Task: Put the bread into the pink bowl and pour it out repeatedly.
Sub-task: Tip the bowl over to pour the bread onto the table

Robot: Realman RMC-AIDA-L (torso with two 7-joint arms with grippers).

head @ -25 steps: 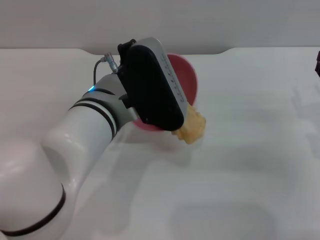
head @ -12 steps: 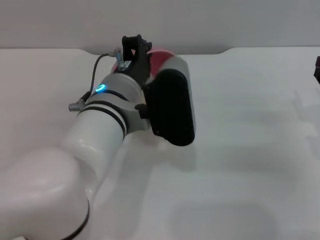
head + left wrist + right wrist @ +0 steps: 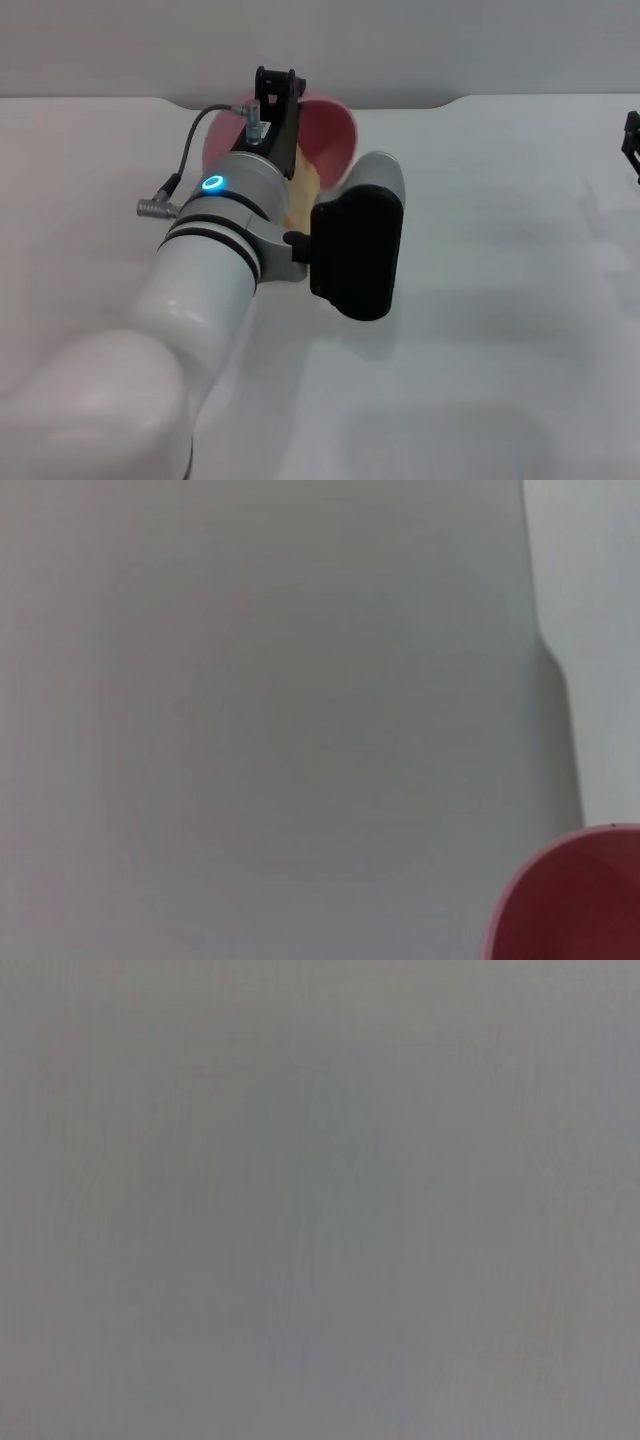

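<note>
Nearest the head camera, the left arm's big white shoulder and forearm sweep up from the lower left, black bands around the wrist and a blue ring light [image 3: 212, 184] glowing on top. Just beside the wrist sits the black camera housing [image 3: 357, 254], hanging off its right side over the white worktop [image 3: 500, 300].

Beyond the wrist, the left gripper [image 3: 277, 92] reaches toward the far edge of the worktop, right at the pink bowl [image 3: 335, 130]. The black frame of the gripper stands up against the bowl's near rim, and its fingers are clamped on that rim.

A sliver of the bread [image 3: 301, 195] shows, a pale tan patch tucked between the wrist and the camera housing, below the bowl's rim. Whether it lies inside the bowl or on the worktop just beside it is hidden by the arm.

The left wrist view catches only a curved piece of the pink bowl [image 3: 570, 900] in one corner, against plain grey.

Far off at the right edge, a dark bit of the right gripper [image 3: 633, 140] pokes in, well apart from the action; its fingers I cannot make out.
</note>
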